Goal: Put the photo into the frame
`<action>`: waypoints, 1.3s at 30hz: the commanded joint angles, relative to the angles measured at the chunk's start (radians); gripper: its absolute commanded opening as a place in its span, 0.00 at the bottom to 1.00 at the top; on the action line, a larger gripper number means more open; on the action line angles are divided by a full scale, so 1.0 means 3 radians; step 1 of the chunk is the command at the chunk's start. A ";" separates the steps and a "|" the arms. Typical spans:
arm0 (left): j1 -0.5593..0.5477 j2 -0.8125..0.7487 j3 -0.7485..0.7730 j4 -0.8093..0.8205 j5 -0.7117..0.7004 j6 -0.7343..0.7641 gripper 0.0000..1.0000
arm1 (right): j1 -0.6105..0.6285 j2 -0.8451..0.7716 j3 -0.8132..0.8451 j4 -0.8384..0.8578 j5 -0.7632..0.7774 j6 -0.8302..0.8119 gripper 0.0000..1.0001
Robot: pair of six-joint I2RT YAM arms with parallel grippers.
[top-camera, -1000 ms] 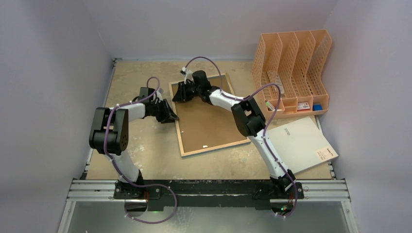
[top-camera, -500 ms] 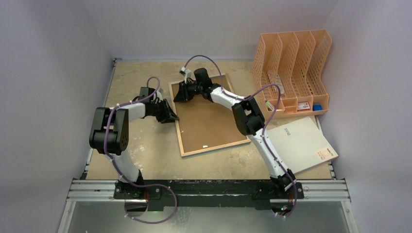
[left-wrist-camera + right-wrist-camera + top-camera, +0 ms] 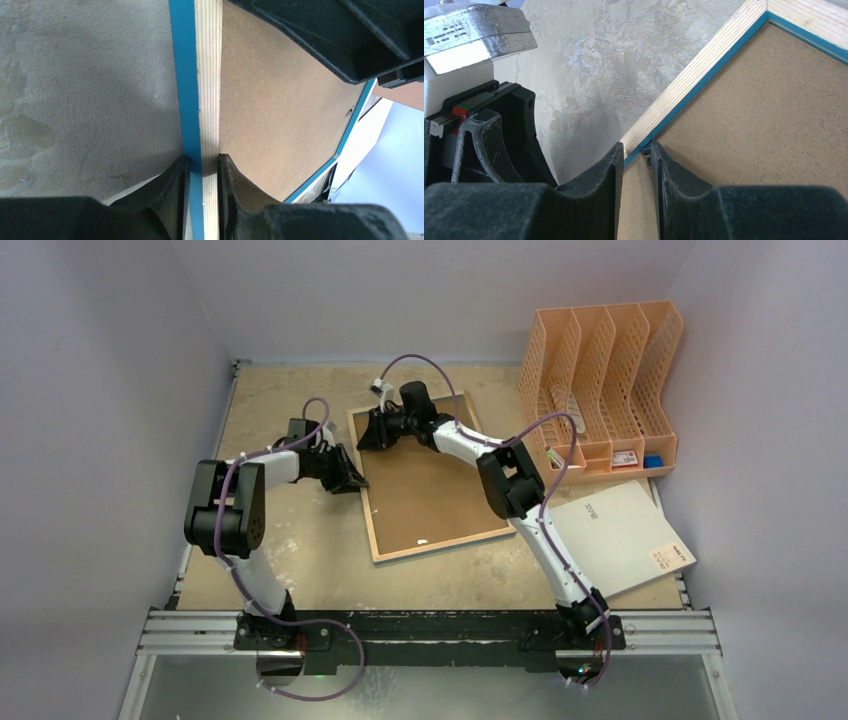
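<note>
The frame lies face down on the table, pale wood rim up, with a brown backing board inside it. The photo is hidden from every view. My left gripper is at the frame's left edge. In the left wrist view it is shut on the blue and wood edge strip. My right gripper is over the far left corner. In the right wrist view it stands open by a narrow gap. One finger is over the wood rim, the other on the board beside a small metal tab.
A peach file organiser stands at the back right. A white flat sheet lies at the front right, close to the right arm. Walls close the table in on the left, back and right. The left arm's wrist is close beside my right gripper.
The right wrist has turned slightly and its jaws have narrowed a little. The left arm and the frame have not moved.
</note>
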 commanded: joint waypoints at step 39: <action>-0.0009 0.0275 -0.0062 -0.0047 -0.0777 0.0245 0.26 | -0.0146 -0.1332 -0.1749 0.0723 0.0673 0.0898 0.51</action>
